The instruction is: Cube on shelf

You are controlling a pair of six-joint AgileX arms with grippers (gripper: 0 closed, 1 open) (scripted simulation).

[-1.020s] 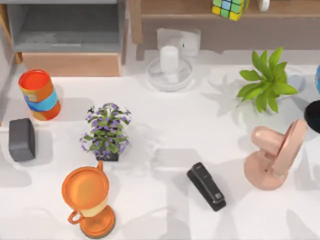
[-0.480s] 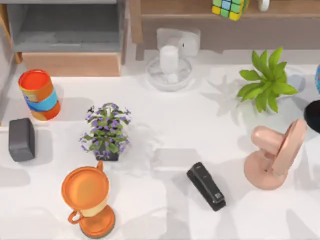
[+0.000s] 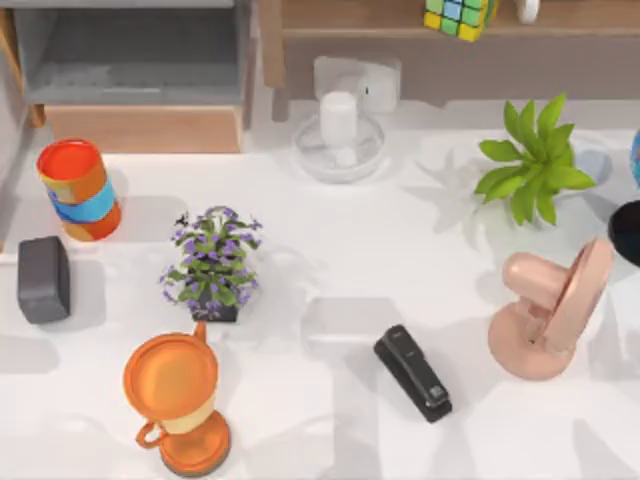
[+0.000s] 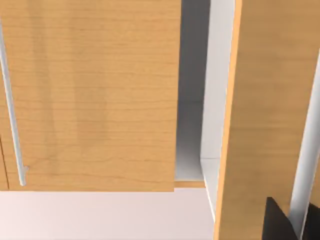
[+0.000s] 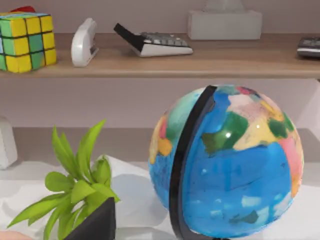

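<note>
The cube [image 3: 458, 16] sits on the shelf [image 3: 360, 18], which runs along the back of the surface [image 3: 330, 260] toward its right. In the right wrist view a mouse [image 5: 83, 43], a calculator [image 5: 152, 44] and a tissue box [image 5: 225, 22] line the shelf beside the cube, with a globe [image 5: 227, 160] and a leafy plant [image 3: 530, 160] in front, below it. A wooden box [image 3: 130, 75] stands at back left. A can [image 3: 78, 188] and a rounded block [image 3: 43, 278] lie at left, a flowering plant [image 3: 212, 265] and a goblet [image 3: 175, 400] nearer the middle, a stapler [image 3: 412, 372] front centre, a fan [image 3: 550, 310] at right.
</note>
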